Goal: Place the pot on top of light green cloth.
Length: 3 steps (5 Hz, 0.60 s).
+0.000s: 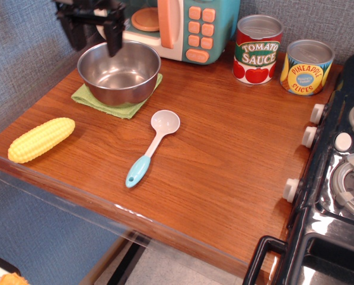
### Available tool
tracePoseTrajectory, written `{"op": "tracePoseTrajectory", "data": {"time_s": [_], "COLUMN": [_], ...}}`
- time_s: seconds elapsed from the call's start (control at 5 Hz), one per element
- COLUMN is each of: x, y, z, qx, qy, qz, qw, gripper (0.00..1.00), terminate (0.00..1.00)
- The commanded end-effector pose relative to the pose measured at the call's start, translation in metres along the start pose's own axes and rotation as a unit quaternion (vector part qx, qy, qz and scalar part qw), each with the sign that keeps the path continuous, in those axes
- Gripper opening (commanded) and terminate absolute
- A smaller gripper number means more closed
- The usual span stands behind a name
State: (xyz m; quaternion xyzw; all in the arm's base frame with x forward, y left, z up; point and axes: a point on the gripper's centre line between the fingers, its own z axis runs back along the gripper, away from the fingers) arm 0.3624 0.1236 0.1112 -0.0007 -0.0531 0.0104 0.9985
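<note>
The shiny steel pot sits on the light green cloth at the back left of the wooden counter. The cloth shows only at the pot's left, front and right edges. My gripper hangs above the pot's back left rim, clear of it. Its two black fingers are spread wide apart and hold nothing.
A toy microwave stands right behind the pot. A tomato sauce can and a pineapple can stand at the back right. A yellow corn cob and a spoon lie in front. A black stove borders the right.
</note>
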Motion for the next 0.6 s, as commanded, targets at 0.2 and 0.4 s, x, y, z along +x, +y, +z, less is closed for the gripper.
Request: {"op": "tracePoseTrajectory", "data": {"time_s": [0.2,0.4], "x": [-0.0196,-0.0196], "y": [-0.0227,-0.0227], "z": [0.0195,0.0195], "qx": [0.000,0.000], "qy": [0.009,0.009], "qz": [-0.095,-0.095], "qw": [0.9954,0.9954], "gripper": [1.00,1.00], "terminate": [0.00,1.00]}}
